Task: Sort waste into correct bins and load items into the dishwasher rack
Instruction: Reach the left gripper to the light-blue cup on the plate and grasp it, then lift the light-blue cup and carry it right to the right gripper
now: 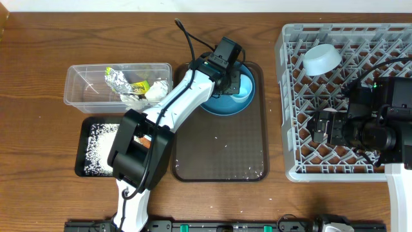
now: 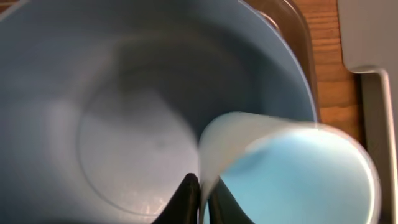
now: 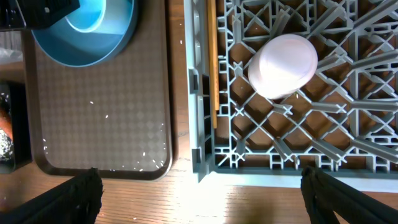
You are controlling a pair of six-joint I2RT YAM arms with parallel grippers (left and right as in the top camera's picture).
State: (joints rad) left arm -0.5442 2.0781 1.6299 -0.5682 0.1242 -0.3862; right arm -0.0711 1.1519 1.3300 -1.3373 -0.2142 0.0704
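The left gripper (image 2: 200, 194) is pinched shut on the wall of the light-blue cup (image 2: 298, 180), which stands at 4 o'clock inside the blue dish (image 2: 124, 93) on the brown tray (image 1: 219, 151), while the right gripper (image 3: 214, 196) hangs wide open over the rack (image 1: 335, 173).

- The premises were judged to be a robotics laboratory bench, dressed as a dish-clearing station.
- A white-and-black jointed robot arm (image 1: 174, 103) and a black robot arm (image 1: 386, 125) worked at one brown wood-grain table (image 1: 38, 142).
- A black mounting rail (image 1: 212, 226) ran along the table's near edge, and a loose black cable (image 1: 190, 38) looped off the first arm.
- Catering ware was laid out: a large square grey plastic rack (image 1: 286, 109) with a lattice of upright pegs, of the dishwasher type, stood just beside a brown rectangular plastic serving tray (image 1: 219, 154).
- A clear rectangular plastic tub (image 1: 67, 90) and a shallow black rectangular tray (image 1: 80, 145) sat near each other as sorting bins.
- The room beyond the table could not be assessed.
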